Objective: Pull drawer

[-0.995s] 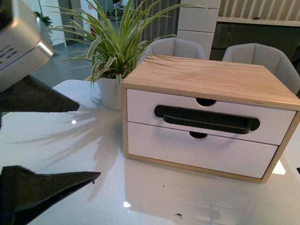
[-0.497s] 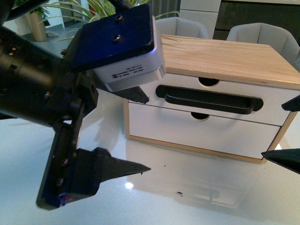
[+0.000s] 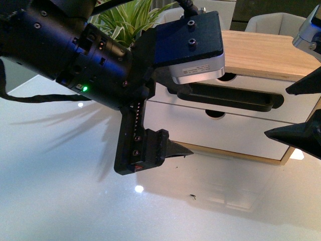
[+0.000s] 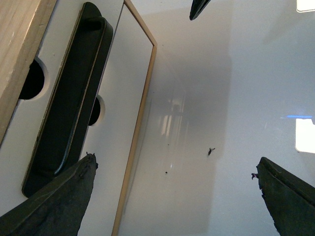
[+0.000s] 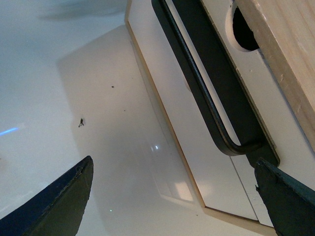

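Note:
The drawer [image 3: 288, 98] is the upper white front of a small wooden cabinet [image 3: 266, 52], with a long black bar handle [image 3: 230, 98] and a half-round notch above it. Its front looks flush with the front below. My left gripper [image 3: 183, 120] is open just in front of the handle's left end, and the wrist camera hides part of its upper finger. My right gripper [image 3: 277, 112] is open at the handle's right end. In the left wrist view the handle [image 4: 69, 108] lies beside one finger of that gripper [image 4: 175, 160]. In the right wrist view the handle [image 5: 206, 83] ends near one finger of that gripper [image 5: 173, 162].
Below the drawer is a plain white front [image 3: 235, 133] with only a notch. The cabinet stands on a glossy white table [image 3: 75, 191]. A potted plant [image 3: 125, 20] is behind the left arm, and a grey chair [image 3: 273, 22] is behind the cabinet.
The left arm has swung rightward across the front view to the cabinet's front. The right gripper has come in from the right edge toward the handle's right end.

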{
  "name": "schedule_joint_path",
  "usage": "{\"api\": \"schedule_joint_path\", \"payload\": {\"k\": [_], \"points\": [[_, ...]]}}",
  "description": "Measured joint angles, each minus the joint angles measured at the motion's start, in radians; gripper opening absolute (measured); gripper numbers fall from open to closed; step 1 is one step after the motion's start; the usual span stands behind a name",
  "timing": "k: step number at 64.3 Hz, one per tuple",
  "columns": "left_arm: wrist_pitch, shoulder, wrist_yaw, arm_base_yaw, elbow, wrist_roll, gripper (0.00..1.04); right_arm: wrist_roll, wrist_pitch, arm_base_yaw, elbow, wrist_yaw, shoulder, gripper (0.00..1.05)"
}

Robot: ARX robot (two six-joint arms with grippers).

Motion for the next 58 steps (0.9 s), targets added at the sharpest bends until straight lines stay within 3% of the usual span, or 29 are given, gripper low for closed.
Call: {"api": "schedule_joint_path", "payload": {"k": [33, 58], "points": [[-0.001, 0.148, -0.030, -0.041, 0.153, -0.002, 0.97, 0.000, 0.000, -0.069, 0.020, -0.045, 0.032, 0.96], [0.006, 0.235, -0.095, -0.044, 0.211, 0.030, 0.97, 0.005, -0.006, -0.069, 0.037, -0.078, 0.036, 0.96]]}}
